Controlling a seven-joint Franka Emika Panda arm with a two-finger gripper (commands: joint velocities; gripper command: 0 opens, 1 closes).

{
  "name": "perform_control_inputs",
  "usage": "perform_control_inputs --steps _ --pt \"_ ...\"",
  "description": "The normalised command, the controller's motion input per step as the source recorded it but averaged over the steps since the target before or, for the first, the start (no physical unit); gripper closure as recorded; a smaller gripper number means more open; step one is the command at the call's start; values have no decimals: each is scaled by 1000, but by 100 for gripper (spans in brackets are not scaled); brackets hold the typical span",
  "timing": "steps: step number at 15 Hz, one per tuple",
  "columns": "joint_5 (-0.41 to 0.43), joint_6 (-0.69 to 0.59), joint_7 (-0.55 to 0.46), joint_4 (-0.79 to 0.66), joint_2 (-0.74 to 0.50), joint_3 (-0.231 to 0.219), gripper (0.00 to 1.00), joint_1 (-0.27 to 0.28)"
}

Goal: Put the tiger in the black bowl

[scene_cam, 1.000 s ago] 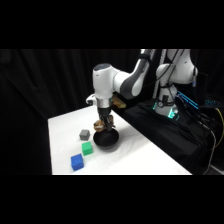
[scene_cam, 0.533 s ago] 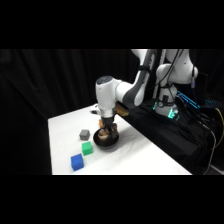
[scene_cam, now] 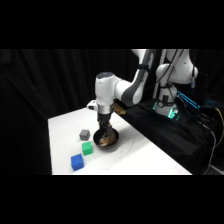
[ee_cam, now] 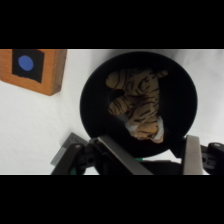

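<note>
The tiger (ee_cam: 136, 105), a tan toy with dark stripes, lies inside the black bowl (ee_cam: 90, 100). In the side view the bowl (scene_cam: 116, 138) sits near the middle of the white table, and the tiger (scene_cam: 104, 141) shows as a brownish lump in it. My gripper (scene_cam: 104, 130) hangs straight down over the bowl's back part. In the wrist view the gripper (ee_cam: 150, 150) is open. Its two fingers stand wide apart on the near side of the tiger, and nothing is held between them.
A grey cube (scene_cam: 84, 134), a green cube (scene_cam: 87, 148) and a blue cube (scene_cam: 77, 161) lie in a row left of the bowl. An orange-brown block (ee_cam: 32, 70) with a black top and blue dot sits beyond the bowl. A dark bench with equipment (scene_cam: 170, 112) borders the table's right.
The gripper has come down and slightly right over the bowl with the tiger. The tiger now lies in the bowl, and the fingers stand apart.
</note>
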Motion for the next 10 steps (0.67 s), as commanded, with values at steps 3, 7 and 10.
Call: perform_control_inputs --steps 3,7,10 --pt "-78 -316 -40 -233 -634 -57 0 94" --pt "102 -510 -139 -129 -624 44 0 8" --pt "253 -438 -257 -25 -378 56 0 -20"
